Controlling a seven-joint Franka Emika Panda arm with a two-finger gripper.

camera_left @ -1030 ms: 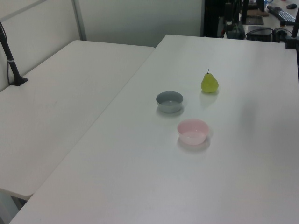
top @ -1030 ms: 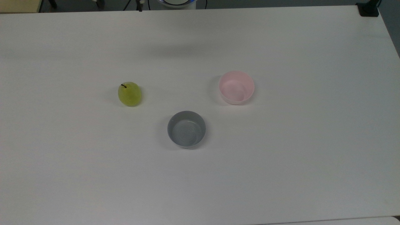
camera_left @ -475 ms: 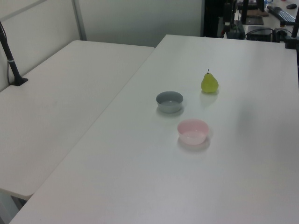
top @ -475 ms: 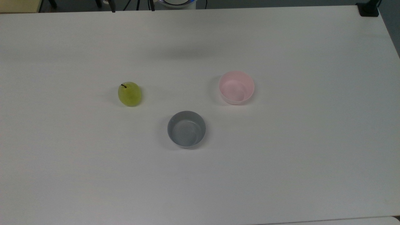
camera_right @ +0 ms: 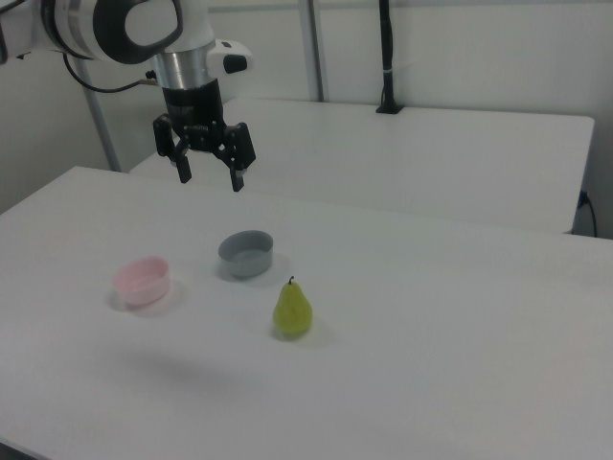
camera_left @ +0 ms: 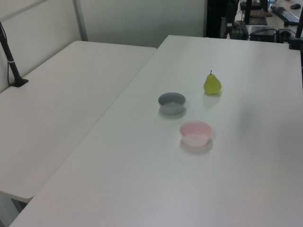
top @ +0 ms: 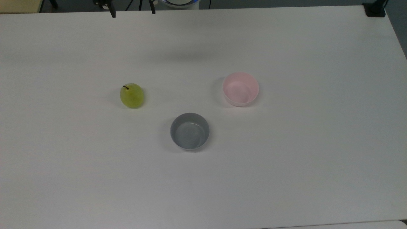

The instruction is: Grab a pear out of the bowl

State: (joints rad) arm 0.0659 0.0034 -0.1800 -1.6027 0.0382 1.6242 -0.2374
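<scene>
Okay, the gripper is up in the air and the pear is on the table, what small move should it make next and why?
Probably swing across until it is above the pear. The gripper hangs open, high over the table, and the pear stands upright on the bare surface, outside both the pink bowl and the grey bowl.

Evenly lit from overhead, diffuse, no hard glare. Soft broad shadow across the desk point(top: 286, 178) beyond the pear point(top: 131, 95) and the pink bowl point(top: 240, 88) in the top view; faint grey smudge on the desk nearer than the pear point(camera_right: 293, 310) in the right view. Small, weak contact shadows hugging the pear, the pink bowl and the grey bowl point(top: 189, 131). Slightly dim, cool grey cast over the top view, mild grain; brighter and whiter in the left view and right view. Tool point(camera_right: 208, 176) dark against a pale wall, edges reasonably crisp.
</scene>
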